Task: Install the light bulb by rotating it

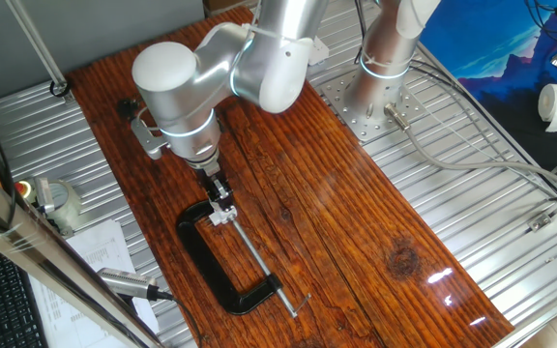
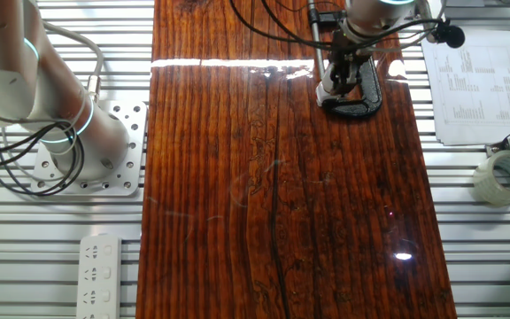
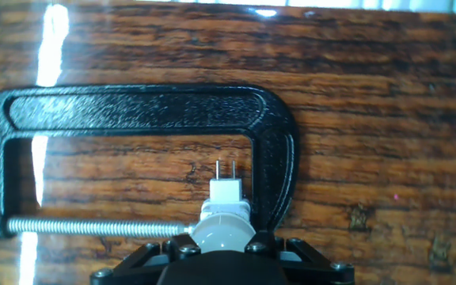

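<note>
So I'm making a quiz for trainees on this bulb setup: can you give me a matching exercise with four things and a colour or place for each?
Things:
1. C-clamp
2. light bulb
3. roll of tape
4. power strip

Descriptions:
A. on the metal slats, near the arm's base
B. black, lying flat on the wooden board
C. pale and rounded, at the gripper fingertips
D. on the metal slats, beside the printed sheets

Pairs: 1-B, 2-C, 3-D, 4-A
</note>
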Motion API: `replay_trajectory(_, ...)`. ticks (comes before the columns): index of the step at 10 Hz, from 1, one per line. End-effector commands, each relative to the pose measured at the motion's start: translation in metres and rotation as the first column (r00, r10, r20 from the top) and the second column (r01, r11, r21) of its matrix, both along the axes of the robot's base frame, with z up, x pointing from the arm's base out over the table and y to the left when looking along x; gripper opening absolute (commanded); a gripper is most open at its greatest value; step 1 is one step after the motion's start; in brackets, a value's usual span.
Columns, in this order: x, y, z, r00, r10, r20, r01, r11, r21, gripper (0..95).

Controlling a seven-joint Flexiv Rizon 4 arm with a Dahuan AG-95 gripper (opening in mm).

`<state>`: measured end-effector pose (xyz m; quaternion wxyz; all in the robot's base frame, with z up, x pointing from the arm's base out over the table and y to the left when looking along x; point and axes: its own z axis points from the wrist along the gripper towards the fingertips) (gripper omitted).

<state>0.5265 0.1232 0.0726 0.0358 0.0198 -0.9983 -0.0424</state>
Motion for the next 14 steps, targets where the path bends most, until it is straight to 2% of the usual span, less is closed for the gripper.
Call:
replay_trajectory(1, -0.0010, 0.0006, 0.0007, 0.999, -0.043, -0.001, 0.043, 0.999, 0.000, 19.0)
replay_trajectory(3, -0.0010, 0.0009, 0.0005, 0.998, -0.066, -0.003, 0.066, 0.998, -0.017, 19.0)
replay_trajectory(4, -0.0010, 0.0009, 0.0005, 0.997, -0.077, -0.007, 0.077, 0.997, -0.018, 38.0)
replay_trajectory(9, -0.0010, 0.0017, 0.0004, 0.993, -0.121, -0.011, 0.121, 0.992, -0.021, 38.0)
replay_trajectory(10, -0.0010, 0.0018, 0.0005, 0.993, -0.117, -0.011, 0.117, 0.993, -0.017, 57.0)
replay_trajectory(11, -0.0011, 0.0019, 0.0007, 0.995, -0.105, -0.004, 0.104, 0.994, -0.023, 57.0)
replay_trajectory(12, -0.0011, 0.0020, 0.0008, 0.995, -0.103, -0.002, 0.103, 0.994, -0.020, 76.0)
replay_trajectory(13, -0.0011, 0.0020, 0.0010, 0.995, -0.098, -0.002, 0.098, 0.995, -0.018, 76.0)
replay_trajectory(14, -0.0013, 0.0022, 0.0018, 0.996, -0.091, -0.001, 0.091, 0.996, -0.017, 95.0)
